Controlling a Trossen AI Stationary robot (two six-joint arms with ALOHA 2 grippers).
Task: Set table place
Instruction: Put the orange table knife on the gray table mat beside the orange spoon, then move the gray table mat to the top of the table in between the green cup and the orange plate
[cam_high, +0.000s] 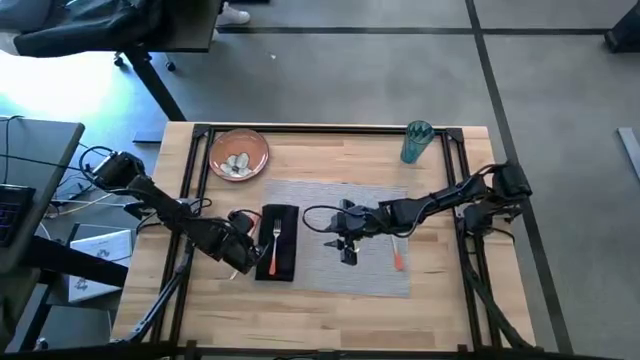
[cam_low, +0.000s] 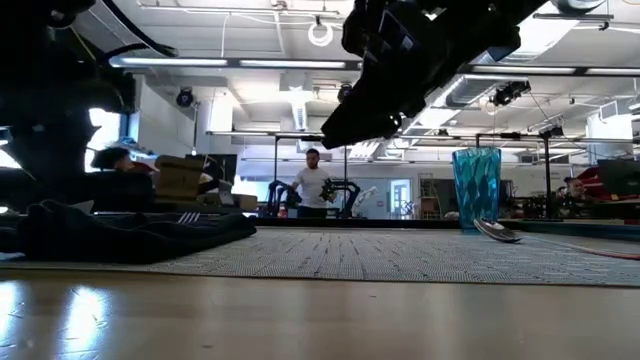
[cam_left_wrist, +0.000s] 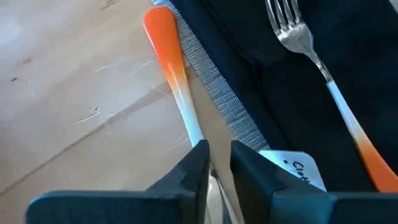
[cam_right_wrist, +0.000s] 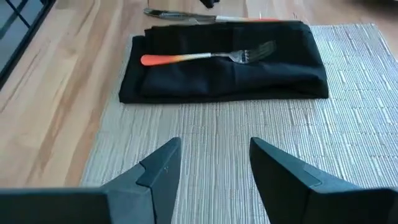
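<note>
My left gripper (cam_left_wrist: 216, 163) sits low at the left edge of the napkin (cam_high: 278, 243), its fingers nearly closed on the metal shank of an orange-handled utensil (cam_left_wrist: 172, 68). The handle runs straight away from my fingertips along the napkin's long side, lying on bare table (cam_high: 330, 310) just beside the mat (cam_high: 350, 270). Whatever head that piece has is hidden under my fingers, so I take it for the knife but cannot be sure. The fork (cam_right_wrist: 208, 57) lies on the napkin, parallel to the piece I hold and pointing the opposite way. My right gripper (cam_right_wrist: 214, 163) hovers over the middle of the mat with its fingers wide apart and nothing in them; a spoon (cam_high: 397, 254) lies on the mat just to its right, so that arm is the nearer one for it. The plate (cam_high: 239, 154) waits at the far left corner of the table, with something pale on it that I cannot make out, and the cup (cam_high: 416, 142) stands near the far right corner, both well off the mat.
</note>
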